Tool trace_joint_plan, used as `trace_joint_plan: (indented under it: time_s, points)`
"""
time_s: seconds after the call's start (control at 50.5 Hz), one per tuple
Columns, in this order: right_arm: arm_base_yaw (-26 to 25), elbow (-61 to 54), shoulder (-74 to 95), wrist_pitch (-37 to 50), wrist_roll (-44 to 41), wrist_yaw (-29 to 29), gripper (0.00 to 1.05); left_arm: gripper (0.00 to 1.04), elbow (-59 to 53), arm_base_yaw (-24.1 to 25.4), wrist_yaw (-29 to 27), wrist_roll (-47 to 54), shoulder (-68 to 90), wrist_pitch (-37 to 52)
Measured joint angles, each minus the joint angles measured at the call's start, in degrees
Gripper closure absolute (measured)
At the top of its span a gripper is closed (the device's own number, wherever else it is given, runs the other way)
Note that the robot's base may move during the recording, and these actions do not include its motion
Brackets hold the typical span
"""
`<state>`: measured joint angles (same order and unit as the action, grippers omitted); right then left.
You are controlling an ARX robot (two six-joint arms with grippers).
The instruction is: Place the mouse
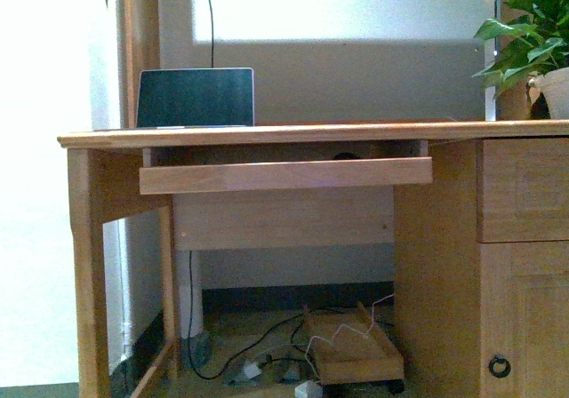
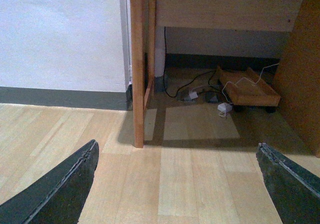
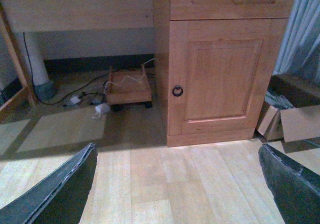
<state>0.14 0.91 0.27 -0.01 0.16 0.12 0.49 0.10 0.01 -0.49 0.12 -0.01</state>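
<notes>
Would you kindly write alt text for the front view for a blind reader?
A wooden desk with a keyboard tray fills the view; an open laptop stands on top at left, a potted plant at right.

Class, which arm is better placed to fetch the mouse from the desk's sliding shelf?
Probably right: the small dark grey domed mouse sits right of centre on the pull-out wooden shelf; the right gripper is open.

Left gripper (image 2: 176, 145) and right gripper (image 3: 176, 148): jaws spread wide, nothing between them, both apparently held low, angled downward.
</notes>
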Motion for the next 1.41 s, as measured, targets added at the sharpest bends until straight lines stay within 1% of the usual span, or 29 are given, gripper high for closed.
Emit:
trace_joint_plan:
  time_s: [1.405]
  points:
    - [-0.02, 0.0, 0.0, -0.02, 0.0, -0.13, 0.07, 0.08, 0.0, 0.0, -0.02, 0.0, -0.02, -0.02]
